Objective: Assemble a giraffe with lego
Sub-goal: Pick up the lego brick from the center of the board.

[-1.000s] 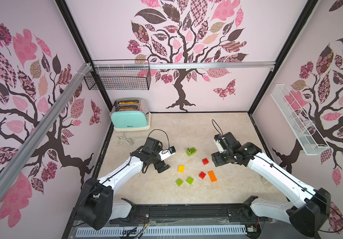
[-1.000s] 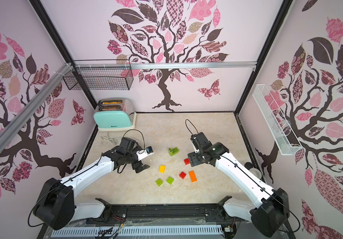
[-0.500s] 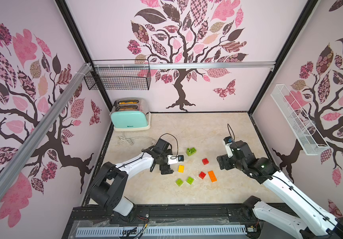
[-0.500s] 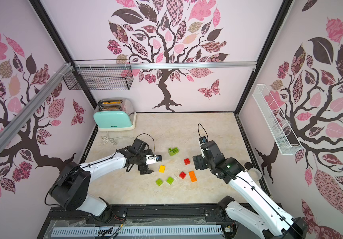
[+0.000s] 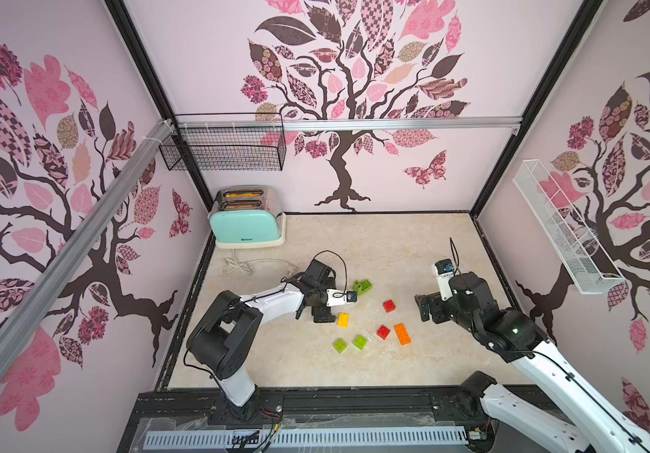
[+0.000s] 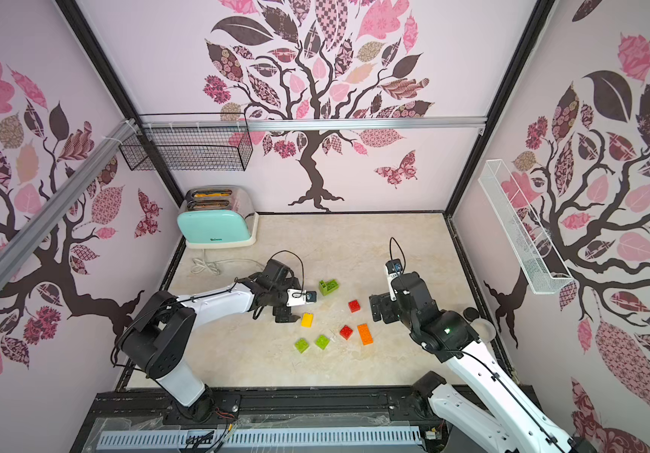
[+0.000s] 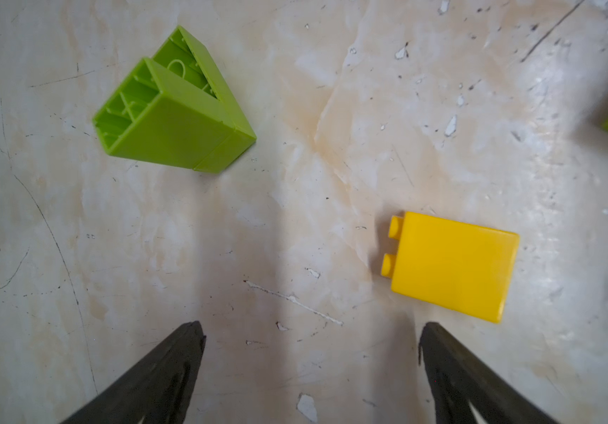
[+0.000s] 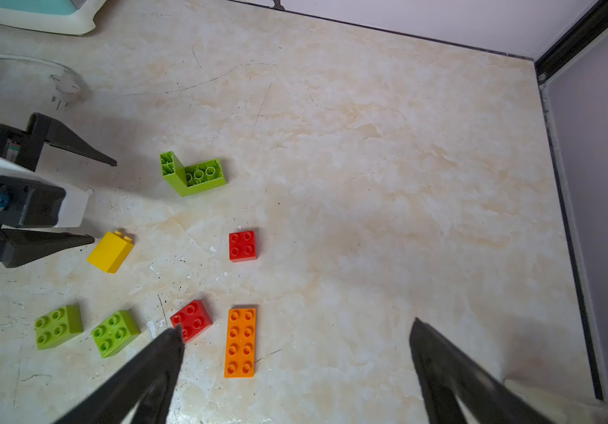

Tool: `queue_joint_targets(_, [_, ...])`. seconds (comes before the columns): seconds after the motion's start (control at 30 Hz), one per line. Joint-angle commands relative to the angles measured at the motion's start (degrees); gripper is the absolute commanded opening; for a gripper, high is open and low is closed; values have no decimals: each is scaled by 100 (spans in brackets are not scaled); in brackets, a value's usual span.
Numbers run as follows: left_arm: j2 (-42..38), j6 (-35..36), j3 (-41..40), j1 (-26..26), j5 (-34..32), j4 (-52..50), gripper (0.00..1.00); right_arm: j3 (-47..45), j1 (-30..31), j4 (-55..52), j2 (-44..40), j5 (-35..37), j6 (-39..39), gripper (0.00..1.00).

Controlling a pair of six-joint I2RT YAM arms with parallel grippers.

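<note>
The lego lies loose on the marble table (image 5: 394, 243); no giraffe is in view. Two lime-green bricks joined in an L (image 5: 362, 286) (image 7: 174, 106) lie on their side. Nearer the front are a yellow brick (image 5: 342, 319) (image 7: 449, 264), two red bricks (image 5: 389, 305) (image 5: 383, 332), a long orange brick (image 5: 402, 333) (image 8: 241, 341) and two small green bricks (image 5: 340, 345) (image 5: 360, 342). My left gripper (image 5: 340, 308) (image 7: 310, 326) is open and empty, one fingertip beside the yellow brick. My right gripper (image 5: 420, 309) (image 8: 296, 326) hangs open and empty, right of the bricks.
A mint toaster (image 5: 245, 223) stands in the back left corner, its cord and plug (image 5: 245, 266) trailing on the table behind my left arm. A black wire basket (image 5: 223, 147) and a white rack (image 5: 562, 231) hang on the walls.
My left gripper has reached rightward to the yellow brick and stayed open. My right gripper has drawn slightly back to the right and opened wider.
</note>
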Motion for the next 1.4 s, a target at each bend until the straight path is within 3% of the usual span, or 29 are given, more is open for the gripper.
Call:
queue_joint_targets(0.0, [107, 171, -22, -145, -34, 147, 98, 30, -18, 69, 14, 116, 26, 100])
queue_joint_targets(0.37, [336, -146, 124, -665, -30, 155, 98, 34, -14, 69, -11, 146, 34, 99])
queue_joint_targets(0.47, [385, -150, 284, -760, 227, -23, 98, 33, -13, 71, 11, 141, 27, 100])
queue_joint_targets(0.67, [627, 164, 859, -799, 236, -967, 97, 29, -15, 69, -5, 161, 31, 99])
queue_joint_targets(1.0, [1038, 1228, 1755, -617, 484, -2668, 87, 43, -13, 83, 92, 70, 0, 100])
queue_joint_targets(1.17, [1327, 1483, 2033, -631, 781, -2847, 86, 46, -3, 78, 103, 90, 9, 100])
queue_joint_targets(1.37, [1605, 1708, 2182, -665, 624, -2952, 78, 43, -10, 68, 82, 144, 25, 100])
